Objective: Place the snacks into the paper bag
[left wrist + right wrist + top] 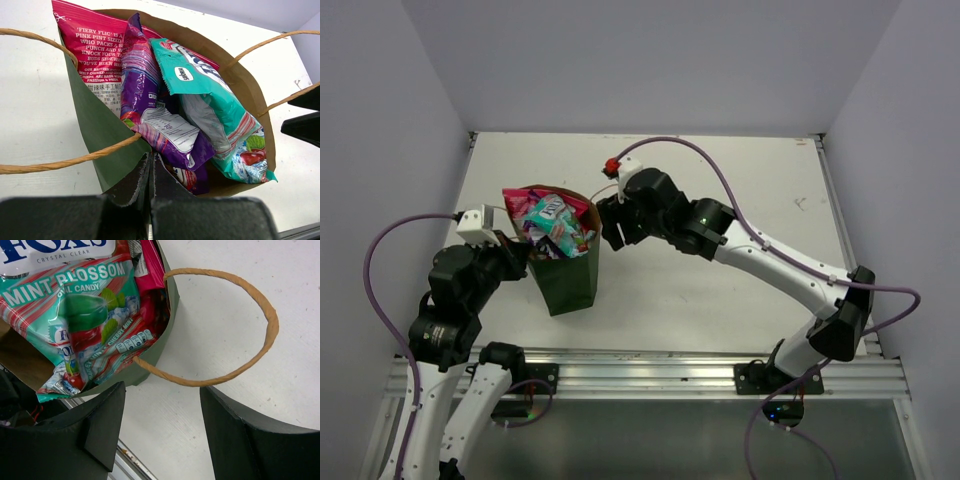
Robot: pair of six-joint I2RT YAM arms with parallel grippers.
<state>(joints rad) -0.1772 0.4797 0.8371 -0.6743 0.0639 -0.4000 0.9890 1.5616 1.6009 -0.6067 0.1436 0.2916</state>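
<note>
Paper bag (565, 285) stands upright on the counter (750, 180), snacks (150, 100) poking out of its top (teal packet (210, 100) foremost). Left gripper (151, 170) is clamped tight on its rim. Right gripper (162, 395) gapes empty beside a handle (260, 310).

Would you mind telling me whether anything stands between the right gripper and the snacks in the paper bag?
Only a tan handle loop of the paper bag, arcing just ahead of the open right gripper. Beyond it the teal packet and the others stick out of the open top, uncovered.
</note>
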